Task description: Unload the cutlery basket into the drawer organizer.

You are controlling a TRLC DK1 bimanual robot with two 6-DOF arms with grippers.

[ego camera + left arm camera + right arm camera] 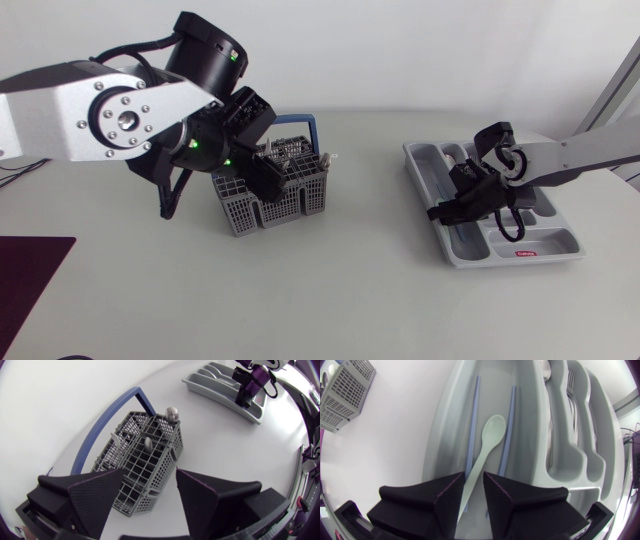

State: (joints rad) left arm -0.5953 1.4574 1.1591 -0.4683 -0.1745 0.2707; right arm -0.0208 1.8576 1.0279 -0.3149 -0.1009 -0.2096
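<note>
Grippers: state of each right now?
Left gripper: open, empty, over the cutlery basket.
Right gripper: partly open around the pale green spoon, its bowl lying in the drawer organizer.

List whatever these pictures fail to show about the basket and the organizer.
- Head view: the left gripper covers much of the cutlery basket; its contents are too small to name.
- Right wrist view: the right gripper hides the handle end of the pale green spoon.
- Head view: the right gripper covers the middle compartments of the drawer organizer.
</note>
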